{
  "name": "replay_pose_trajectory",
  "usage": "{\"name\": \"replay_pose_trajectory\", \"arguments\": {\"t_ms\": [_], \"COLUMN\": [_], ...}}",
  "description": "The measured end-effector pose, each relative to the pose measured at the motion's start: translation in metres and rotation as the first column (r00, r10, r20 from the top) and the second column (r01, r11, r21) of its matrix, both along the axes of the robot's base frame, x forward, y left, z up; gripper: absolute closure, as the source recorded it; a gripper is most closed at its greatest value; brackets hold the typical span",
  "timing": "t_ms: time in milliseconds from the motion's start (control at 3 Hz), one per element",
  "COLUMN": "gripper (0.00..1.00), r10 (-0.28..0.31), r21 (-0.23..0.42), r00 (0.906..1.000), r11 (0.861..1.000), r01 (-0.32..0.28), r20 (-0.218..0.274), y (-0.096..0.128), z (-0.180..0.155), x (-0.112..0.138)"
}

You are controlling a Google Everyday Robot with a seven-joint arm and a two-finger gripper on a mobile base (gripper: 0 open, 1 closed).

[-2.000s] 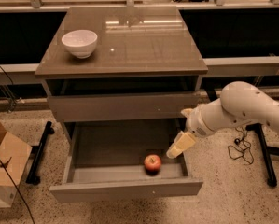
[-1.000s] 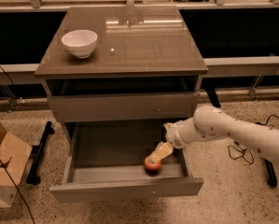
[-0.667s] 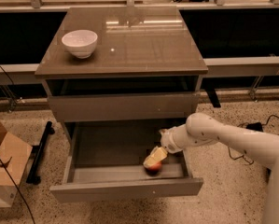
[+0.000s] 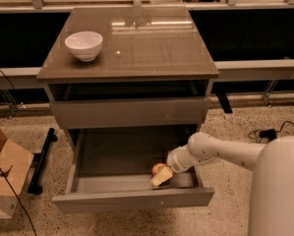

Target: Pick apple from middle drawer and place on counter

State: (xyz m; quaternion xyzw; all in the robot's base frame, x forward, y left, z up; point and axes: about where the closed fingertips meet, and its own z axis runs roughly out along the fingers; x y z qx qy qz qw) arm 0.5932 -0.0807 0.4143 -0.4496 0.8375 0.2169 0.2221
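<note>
Looking into the open middle drawer [image 4: 132, 199], I see the gripper [image 4: 162, 177] touching the red apple [image 4: 158, 167] near the front wall; I cannot tell if it grasps. It should grip the apple centrally, then lift straight up toward the counter [image 4: 151, 48].

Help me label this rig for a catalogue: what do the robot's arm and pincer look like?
The arm is glossy white, built of smooth rounded tubular sections widening into a bulky white shell at the picture's right edge. No cables show on it. The pincer, in the middle drawer by the apple, is pale yellowish and wedge-shaped.
</note>
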Motion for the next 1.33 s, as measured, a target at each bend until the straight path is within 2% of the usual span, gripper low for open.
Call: {"name": "replay_pose_trajectory", "arguments": {"t_ms": [333, 667, 1000, 1333], "gripper": [0.0, 0.26, 0.5, 0.81], "r10": [-0.045, -0.107, -0.134, -0.155], "r21": [-0.035, -0.016, 0.019, 0.085], "r00": [0.9986, 0.9922, 0.9872, 0.9838], "r11": [0.998, 0.994, 0.991, 0.983], "r01": [0.044, 0.106, 0.136, 0.163], "r20": [-0.027, -0.065, -0.086, -0.09], "y": [-0.012, -0.018, -0.012, 0.012], "z": [-0.021, -0.035, -0.039, -0.034], "x": [-0.001, -0.002, -0.006, -0.006]}}
